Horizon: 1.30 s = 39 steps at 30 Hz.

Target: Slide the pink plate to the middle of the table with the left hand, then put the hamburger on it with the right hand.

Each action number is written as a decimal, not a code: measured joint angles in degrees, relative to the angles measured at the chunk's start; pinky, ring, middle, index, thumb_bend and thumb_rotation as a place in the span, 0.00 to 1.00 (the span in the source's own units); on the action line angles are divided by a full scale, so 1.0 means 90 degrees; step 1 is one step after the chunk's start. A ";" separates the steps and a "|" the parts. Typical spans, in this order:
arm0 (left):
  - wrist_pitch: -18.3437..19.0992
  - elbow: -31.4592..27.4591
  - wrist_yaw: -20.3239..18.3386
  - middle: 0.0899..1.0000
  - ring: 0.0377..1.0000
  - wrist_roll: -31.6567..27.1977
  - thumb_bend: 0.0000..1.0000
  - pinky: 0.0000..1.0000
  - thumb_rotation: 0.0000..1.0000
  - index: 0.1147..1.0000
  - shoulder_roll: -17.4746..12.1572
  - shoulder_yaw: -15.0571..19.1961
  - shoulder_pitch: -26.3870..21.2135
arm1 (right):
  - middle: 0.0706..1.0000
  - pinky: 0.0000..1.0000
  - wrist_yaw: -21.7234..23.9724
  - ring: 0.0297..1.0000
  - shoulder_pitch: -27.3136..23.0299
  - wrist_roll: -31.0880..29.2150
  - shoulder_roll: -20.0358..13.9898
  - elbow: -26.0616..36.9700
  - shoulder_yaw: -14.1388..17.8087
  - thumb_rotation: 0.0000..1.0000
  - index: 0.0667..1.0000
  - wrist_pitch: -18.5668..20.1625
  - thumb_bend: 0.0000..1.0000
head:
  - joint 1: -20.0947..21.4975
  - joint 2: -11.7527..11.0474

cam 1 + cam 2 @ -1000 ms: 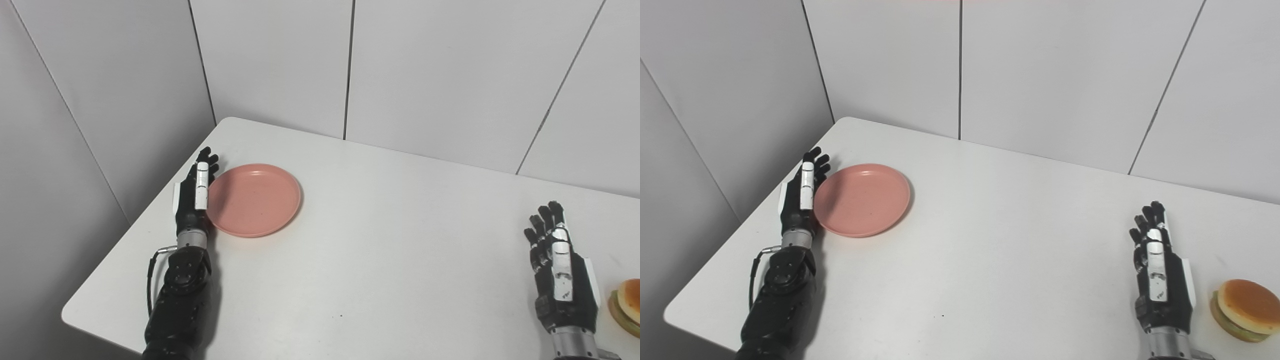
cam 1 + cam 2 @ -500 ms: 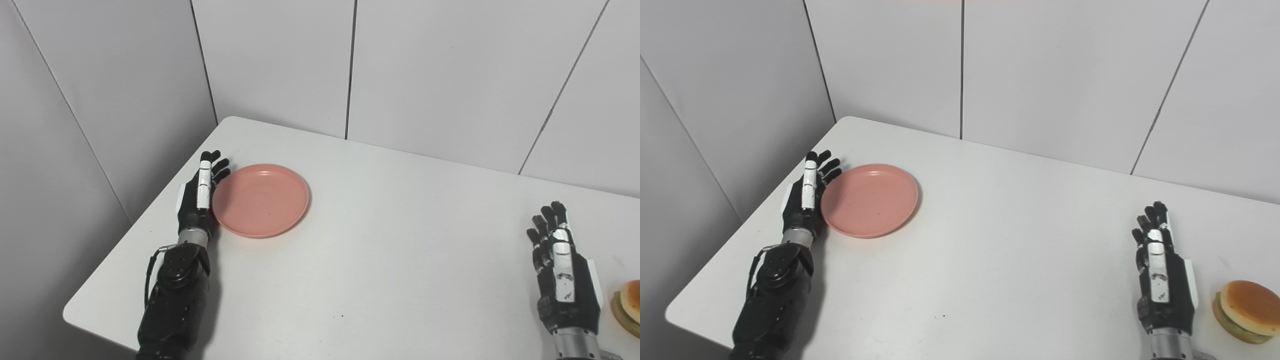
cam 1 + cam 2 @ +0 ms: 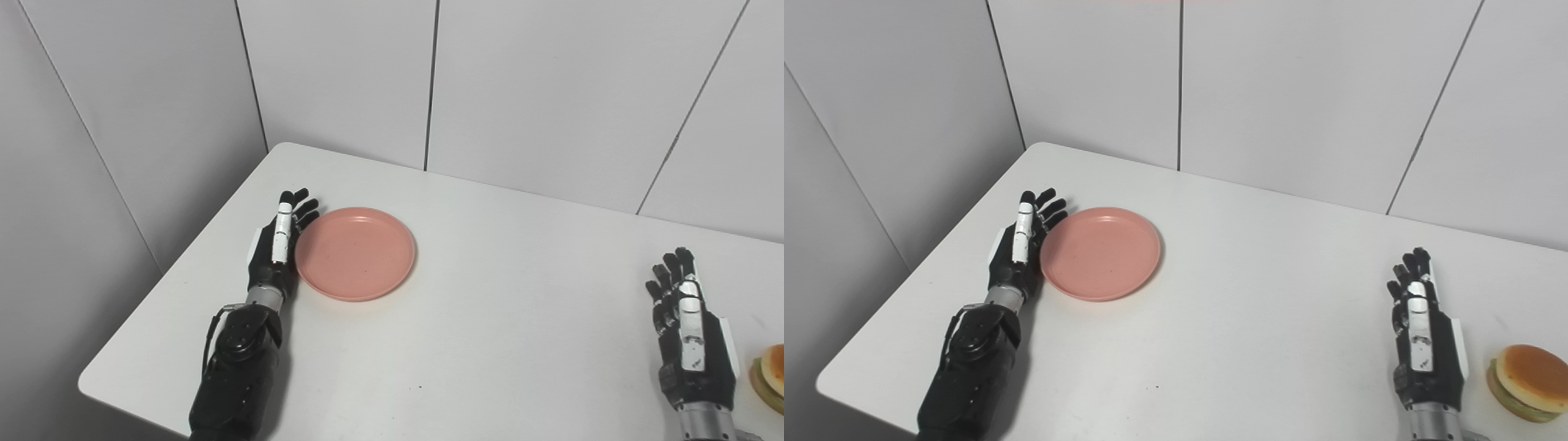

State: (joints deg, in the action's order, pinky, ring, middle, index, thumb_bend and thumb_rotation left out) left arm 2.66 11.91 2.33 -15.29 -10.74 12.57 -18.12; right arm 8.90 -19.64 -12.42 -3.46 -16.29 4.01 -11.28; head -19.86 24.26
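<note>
Hamburger (image 3: pixel 1527 381) shows whole only in right eye view; both hands (image 3: pixel 1021 251) (image 3: pixel 1426 337) flat, empty.

Matt, smooth pink plate (image 3: pixel 1100 253), perhaps plastic, smooth white table (image 3: pixel 1249 318)

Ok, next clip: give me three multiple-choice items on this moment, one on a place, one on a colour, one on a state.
1. Where is the hamburger?
A. On the plate
B. On the table, beside the right robot hand
C. In the left robot hand

2. What colour is the plate?
A. Pink
B. Blue
C. White

3. What is the left robot hand doing?
A. Gripping the plate from above
B. Resting open against the plate's left rim
C. Holding the hamburger

Answers:
1. B: the hamburger lies at the picture's right edge, just outside the right robot hand.
2. A: the plate is plainly pink.
3. B: its fingers are apart and extended along the rim, holding nothing.
</note>
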 measured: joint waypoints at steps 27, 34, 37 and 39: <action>-0.0509 0.0210 -0.0238 0.85 0.87 0.0598 0.62 0.89 1.00 0.83 0.0384 -0.0630 -0.0011 | 1.00 1.00 -0.0133 1.00 0.0012 0.0293 0.0028 0.0018 -0.0077 0.89 1.00 0.0001 0.57 | 0.1093 0.0244; -0.0653 0.0218 -0.0309 0.86 0.87 0.0601 0.59 0.89 1.00 0.84 0.0394 -0.0716 0.0041 | 1.00 1.00 -0.0297 1.00 0.0067 0.0479 0.0142 0.0153 -0.0148 0.89 1.00 0.0097 0.57 | 0.1552 0.0322; -0.0655 0.0211 -0.0386 0.86 0.86 0.0597 0.60 0.88 1.00 0.84 0.0400 -0.0776 0.0050 | 1.00 1.00 -0.0393 1.00 0.0096 0.0530 0.0268 0.0235 -0.0172 0.89 1.00 0.0219 0.59 | 0.1708 0.0342; -0.0652 0.0190 -0.0426 0.86 0.87 0.0581 0.60 0.89 1.00 0.84 0.0412 -0.0805 0.0063 | 1.00 1.00 -0.0410 1.00 0.0109 0.0559 0.0332 0.0259 -0.0194 0.88 1.00 0.0249 0.62 | 0.1806 0.0351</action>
State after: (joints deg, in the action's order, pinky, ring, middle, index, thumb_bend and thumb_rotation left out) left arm -3.21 13.62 -1.50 -10.06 -7.03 5.32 -17.56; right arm 5.21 -18.66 -7.39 -0.48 -13.96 2.26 -9.03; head -3.61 27.42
